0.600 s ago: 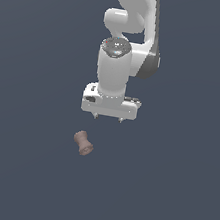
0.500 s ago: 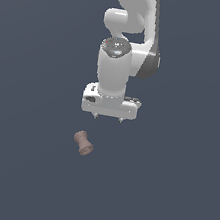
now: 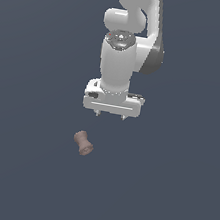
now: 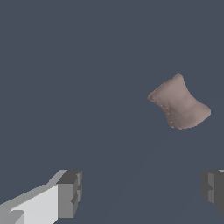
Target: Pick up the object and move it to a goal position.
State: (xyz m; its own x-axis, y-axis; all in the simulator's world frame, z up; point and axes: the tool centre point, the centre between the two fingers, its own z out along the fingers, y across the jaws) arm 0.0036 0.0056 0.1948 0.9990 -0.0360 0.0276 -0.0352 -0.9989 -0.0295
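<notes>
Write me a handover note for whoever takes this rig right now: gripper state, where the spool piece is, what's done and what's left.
Gripper: open, empty, fingers wide apart in the wrist view, hanging above the floor.
Spool-shaped object: lying on its side on the dark floor, clear of the gripper, below it and toward the exterior view's left. In the wrist view it sits outside the gap between the fingers.
Done: nothing grasped yet.
Left: line up over the object, descend, close on it, probably across the narrow waist, lift, carry to the goal. No goal marker shows in either view.
</notes>
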